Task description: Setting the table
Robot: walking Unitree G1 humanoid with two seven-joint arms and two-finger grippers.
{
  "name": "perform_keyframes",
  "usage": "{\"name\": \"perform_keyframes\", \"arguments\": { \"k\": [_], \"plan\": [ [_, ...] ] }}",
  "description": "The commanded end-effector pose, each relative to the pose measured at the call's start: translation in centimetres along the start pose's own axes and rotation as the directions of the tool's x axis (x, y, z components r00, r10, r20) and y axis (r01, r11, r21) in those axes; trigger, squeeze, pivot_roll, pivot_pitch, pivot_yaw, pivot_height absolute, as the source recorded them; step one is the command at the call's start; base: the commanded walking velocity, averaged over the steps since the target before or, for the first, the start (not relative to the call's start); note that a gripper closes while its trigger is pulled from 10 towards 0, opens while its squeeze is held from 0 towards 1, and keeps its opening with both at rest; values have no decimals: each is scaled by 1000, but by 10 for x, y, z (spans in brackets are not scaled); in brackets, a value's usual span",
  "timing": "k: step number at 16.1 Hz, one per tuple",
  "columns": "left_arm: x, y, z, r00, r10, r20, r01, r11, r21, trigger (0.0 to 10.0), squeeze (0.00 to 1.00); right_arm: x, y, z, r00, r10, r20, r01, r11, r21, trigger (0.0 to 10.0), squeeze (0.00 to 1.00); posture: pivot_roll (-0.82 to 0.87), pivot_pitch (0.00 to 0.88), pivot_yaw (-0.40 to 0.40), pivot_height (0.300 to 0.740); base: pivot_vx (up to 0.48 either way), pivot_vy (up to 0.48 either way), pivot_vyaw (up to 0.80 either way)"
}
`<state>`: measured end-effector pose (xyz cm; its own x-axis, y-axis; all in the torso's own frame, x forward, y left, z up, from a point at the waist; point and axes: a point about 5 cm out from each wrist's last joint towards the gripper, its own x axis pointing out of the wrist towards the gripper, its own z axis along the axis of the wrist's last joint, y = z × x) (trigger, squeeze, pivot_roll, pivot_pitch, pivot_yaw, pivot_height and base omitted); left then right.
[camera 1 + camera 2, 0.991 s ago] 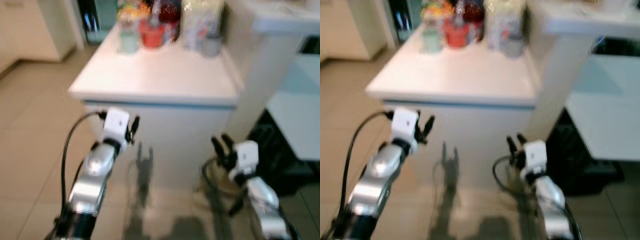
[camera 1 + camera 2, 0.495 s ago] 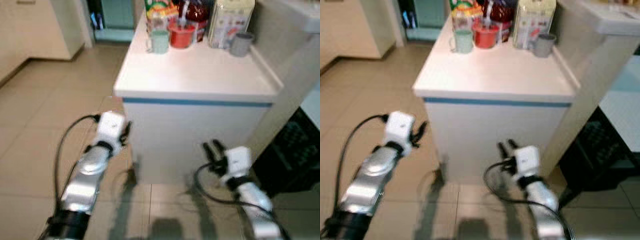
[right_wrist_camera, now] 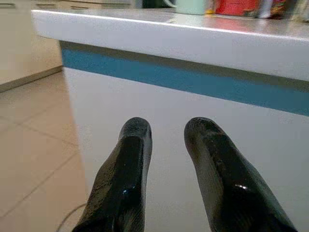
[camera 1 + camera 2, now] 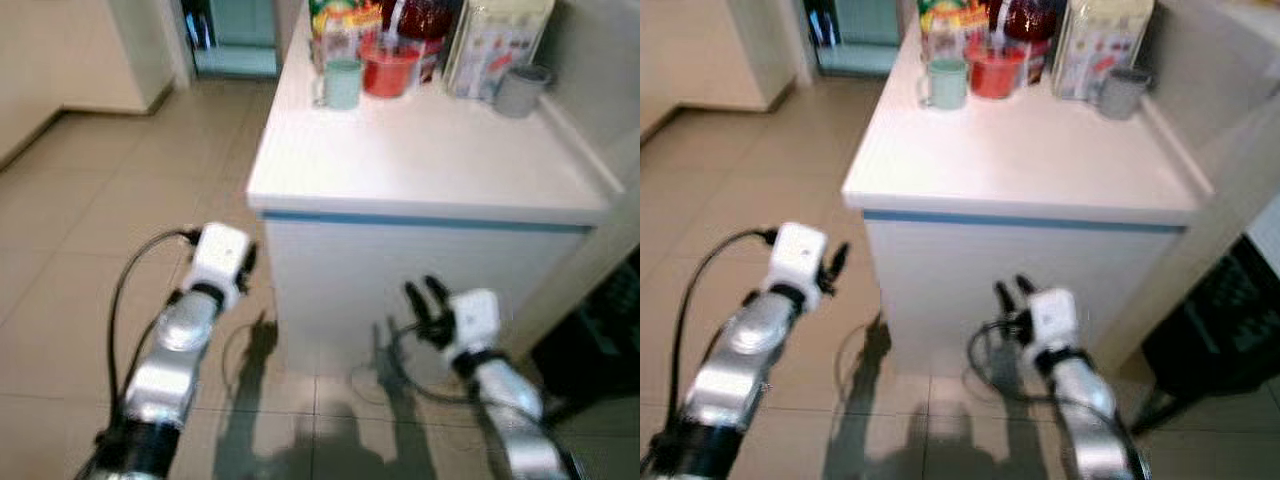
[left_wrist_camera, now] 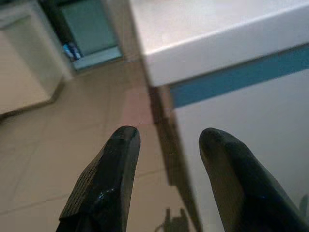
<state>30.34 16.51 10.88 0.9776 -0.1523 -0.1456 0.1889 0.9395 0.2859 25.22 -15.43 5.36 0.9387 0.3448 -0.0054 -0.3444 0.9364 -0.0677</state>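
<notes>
A white counter (image 4: pixel 430 155) with a blue stripe under its edge stands in front of me. At its far end sit a pale green mug (image 4: pixel 342 83), a red bowl (image 4: pixel 390 70), a grey cup (image 4: pixel 520 90) and a white carton (image 4: pixel 487 45). My left gripper (image 4: pixel 246 264) is held low beside the counter's left front corner, open and empty. My right gripper (image 4: pixel 424 298) is in front of the counter's front face, also open with nothing between its fingers. In the wrist views, the left gripper (image 5: pixel 169 137) faces the counter's corner and the right gripper (image 3: pixel 166 128) faces the blue stripe.
Beige tiled floor (image 4: pixel 90 220) stretches to the left of the counter. A cream cabinet (image 4: pixel 70 50) stands at the far left. A dark crate-like object (image 4: pixel 605 320) sits low on the right beside the counter. Colourful packets (image 4: pixel 335 20) stand behind the mug.
The whole view has shifted as I moved: the counter now sits further right and closer. Both arms keep the same low posture with fingers apart.
</notes>
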Motion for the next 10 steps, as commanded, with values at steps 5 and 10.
{"name": "perform_keyframes", "arguments": {
  "k": [5, 10],
  "plan": [
    [3, -7, 8, 999, -28, 39, 29, 999, -27, 10000, 0, -5, -7, -2, 1000, -16, -25, 15, 1000, -15, 10000, 0, 26, 0, 11, 740, 165, 358, 0],
    [6, -8, 9, 999, -42, 27, 43, 999, -34, 10000, 0, -5, -7, -2, 1000, -10, -29, 10, 1000, -15, 10000, 0, 20, 0, 15, 740, 148, 375, 0]
  ]
}}
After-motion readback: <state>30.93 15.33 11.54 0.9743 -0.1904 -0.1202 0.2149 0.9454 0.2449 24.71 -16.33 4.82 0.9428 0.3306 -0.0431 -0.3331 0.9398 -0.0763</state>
